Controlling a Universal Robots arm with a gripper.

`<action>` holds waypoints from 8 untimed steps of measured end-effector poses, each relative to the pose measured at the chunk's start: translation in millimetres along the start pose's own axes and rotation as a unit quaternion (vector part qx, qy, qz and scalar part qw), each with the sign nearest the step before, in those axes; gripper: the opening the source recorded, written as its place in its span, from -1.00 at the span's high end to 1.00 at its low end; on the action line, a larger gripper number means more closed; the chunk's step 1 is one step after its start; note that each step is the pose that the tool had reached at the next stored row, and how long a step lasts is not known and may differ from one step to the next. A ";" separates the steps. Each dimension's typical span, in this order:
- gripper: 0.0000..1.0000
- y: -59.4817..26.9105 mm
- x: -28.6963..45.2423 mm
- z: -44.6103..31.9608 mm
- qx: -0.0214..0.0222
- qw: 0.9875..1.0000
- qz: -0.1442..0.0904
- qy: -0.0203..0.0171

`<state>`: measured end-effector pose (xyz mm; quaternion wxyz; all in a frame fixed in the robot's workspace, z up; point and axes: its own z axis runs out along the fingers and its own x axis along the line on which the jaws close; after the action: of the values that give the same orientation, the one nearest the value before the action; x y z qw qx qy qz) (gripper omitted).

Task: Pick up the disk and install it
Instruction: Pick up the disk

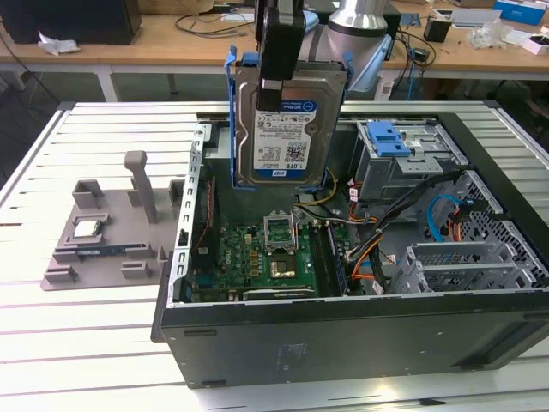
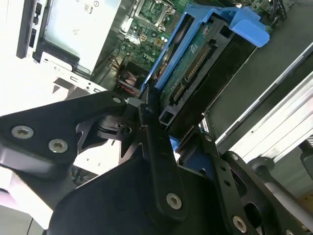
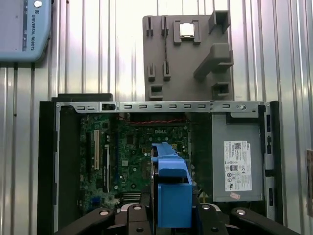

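One disk [image 1: 286,129], label facing out, hangs upright above the open computer case [image 1: 343,343] on the table [image 1: 86,343], fingers [image 2: 159,161] pinching its upper end.

Disk [image 1: 287,129] silver w/ blue bracket [image 1: 231,120]; mobo [image 1: 249,253] green; jig [image 1: 94,270] grey

In the exterior view I lose the arm [image 1: 356,17] at the top edge, and the hand [image 1: 276,87] covers the upper middle of the disk [image 1: 287,146]. In the first wrist view the disk runs off the bottom edge and blocks part of the motherboard [image 3: 132,147] beneath it from me.
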<state>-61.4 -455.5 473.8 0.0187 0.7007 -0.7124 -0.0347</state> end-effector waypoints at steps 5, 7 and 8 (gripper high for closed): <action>0.26 -1.1 8.7 1.7 0.000 1.000 0.000 0.000; 0.26 -1.4 11.5 2.2 0.000 1.000 0.000 0.000; 0.26 -1.6 13.2 2.6 0.000 1.000 0.000 0.000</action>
<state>-60.2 -468.7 470.8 0.0186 0.7007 -0.7124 -0.0347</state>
